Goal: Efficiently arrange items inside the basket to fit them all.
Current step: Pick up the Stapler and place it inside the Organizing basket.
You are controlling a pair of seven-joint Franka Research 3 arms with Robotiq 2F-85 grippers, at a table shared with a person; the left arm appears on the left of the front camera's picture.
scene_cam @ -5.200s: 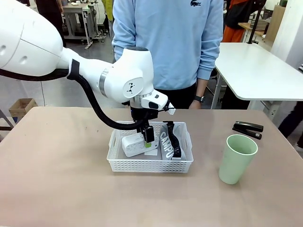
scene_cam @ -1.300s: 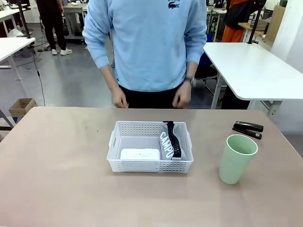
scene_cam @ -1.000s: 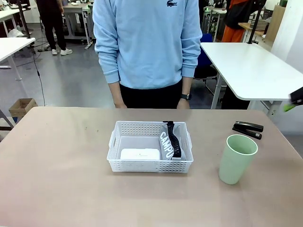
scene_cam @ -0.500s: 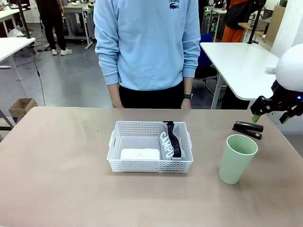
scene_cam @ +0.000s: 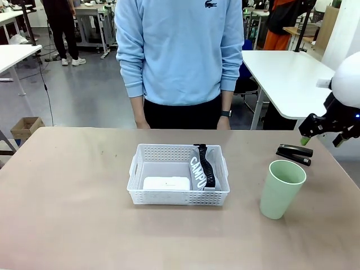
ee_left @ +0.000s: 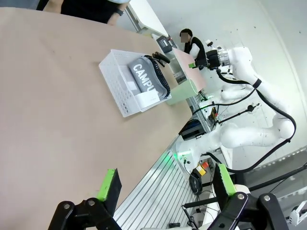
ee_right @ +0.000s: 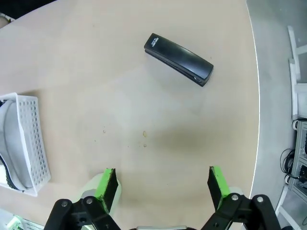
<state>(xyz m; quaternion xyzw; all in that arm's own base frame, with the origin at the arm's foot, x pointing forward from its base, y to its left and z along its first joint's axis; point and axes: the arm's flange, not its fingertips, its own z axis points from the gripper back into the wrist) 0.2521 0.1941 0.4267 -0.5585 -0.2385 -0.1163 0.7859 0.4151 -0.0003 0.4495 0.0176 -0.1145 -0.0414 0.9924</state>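
Basket: a shallow white lattice-sided basket (scene_cam: 169, 197) is set on the table (scene_cam: 73, 219), near its middle, in front of the person.
Grey pouch: a grey pouch (scene_cam: 198, 171) with a black strap is stood on edge along the right end of the basket; the white letters "CAMPU" can be read on it, and any further letter is hidden by the basket wall.
White box: a white box (scene_cam: 166, 183) is laid flat in the near left part of the basket, just beside the pouch; no print on it can be read.
Black stapler: a black stapler (ee_right: 178, 59) is laid on the bare table, outside the basket, toward the far right; a small pale mark at one end is too small to read.
Pale green cup: a pale green cup (scene_cam: 281, 190) is stood upright on the table, to the right of the basket and nearer than the stapler.
Right gripper: the right gripper (ee_right: 161, 182) is held above the right side of the table, apart from the stapler; its jaws are spread wide and nothing is held.
Left gripper: the left gripper (ee_left: 165, 181) is held well apart from the basket, beyond the table edge; its jaws are spread wide with nothing between them.
Person: a person (scene_cam: 180, 62) is seen at the far side in a light blue sweatshirt marked with a small crocodile emblem (scene_cam: 210, 5).
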